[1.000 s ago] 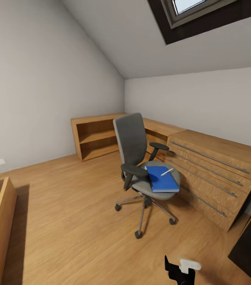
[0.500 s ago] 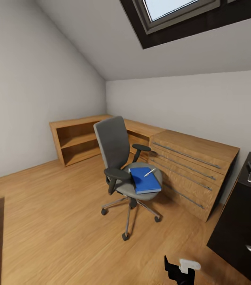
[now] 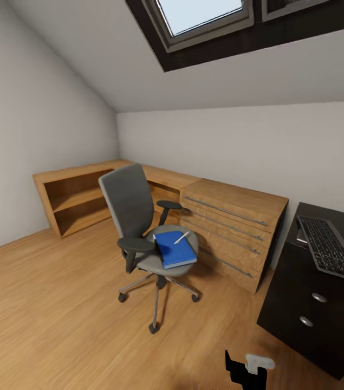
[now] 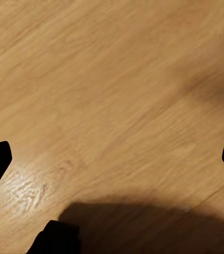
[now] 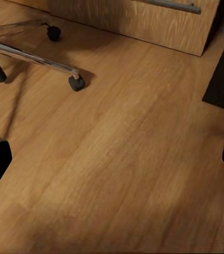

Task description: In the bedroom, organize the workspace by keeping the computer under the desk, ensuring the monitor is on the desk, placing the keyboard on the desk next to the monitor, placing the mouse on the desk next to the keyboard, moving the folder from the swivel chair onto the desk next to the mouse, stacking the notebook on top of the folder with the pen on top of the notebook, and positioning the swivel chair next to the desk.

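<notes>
The grey swivel chair (image 3: pixel 134 216) stands on the wood floor in the head view, apart from the black desk (image 3: pixel 302 303) at the right. On its seat lies the blue folder (image 3: pixel 173 250) with the silvery pen (image 3: pixel 181 237) on top. The black keyboard (image 3: pixel 329 248) rests on the desk top. My left gripper (image 4: pixel 112 159) hangs open over bare floor. My right gripper (image 5: pixel 112 159) is open too, above the floor near the chair's chrome base (image 5: pixel 32 55). The computer, monitor, mouse and notebook are out of view.
A light wooden drawer unit (image 3: pixel 231 227) with bar handles stands between chair and desk, joined to low open shelves (image 3: pixel 74 200) along the far wall. The ceiling slopes down with a skylight (image 3: pixel 199 13). Open floor (image 3: pixel 58 314) lies left of the chair.
The head camera has swung right: the chair and wooden units slid left in the picture, and the black desk with the keyboard came further into view. Nothing in the room has moved.
</notes>
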You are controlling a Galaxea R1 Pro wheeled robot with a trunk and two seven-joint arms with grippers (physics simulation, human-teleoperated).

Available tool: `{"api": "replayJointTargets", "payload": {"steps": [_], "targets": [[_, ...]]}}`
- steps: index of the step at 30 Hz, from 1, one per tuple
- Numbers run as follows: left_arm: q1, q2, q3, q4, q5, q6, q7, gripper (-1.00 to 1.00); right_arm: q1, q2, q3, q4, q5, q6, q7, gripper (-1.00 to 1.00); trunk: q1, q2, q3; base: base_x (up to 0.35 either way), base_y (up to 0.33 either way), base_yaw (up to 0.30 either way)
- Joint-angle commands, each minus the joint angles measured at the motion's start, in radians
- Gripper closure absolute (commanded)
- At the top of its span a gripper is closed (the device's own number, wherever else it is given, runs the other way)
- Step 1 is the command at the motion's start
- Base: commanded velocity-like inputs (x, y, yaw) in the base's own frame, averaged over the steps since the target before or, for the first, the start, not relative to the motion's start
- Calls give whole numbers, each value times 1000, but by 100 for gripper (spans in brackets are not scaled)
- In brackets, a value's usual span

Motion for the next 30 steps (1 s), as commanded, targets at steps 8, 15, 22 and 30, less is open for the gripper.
{"api": "replayJointTargets", "payload": {"steps": [8,15,22,30], "targets": [[0,1,-7,-1,15,-3,6,-100,-1,-1,-4,2,1,-4,0,-100,-31,56,24,-241,0,-300],[0,1,-7,-1,15,-4,6,-100,-1,-1,-4,2,1,-4,0,-100,-58,105,46,-244,0,-300],[0,0,-7,-1,15,-5,6,-100,-1,-1,-4,2,1,-6,0,-100,-85,154,68,-43,0,-300],[0,-3,-8,-2,15,-5,6,-100,-1,-7,-6,-2,-8,-8,0,-100,-115,210,93,-2,0,-284]]}}
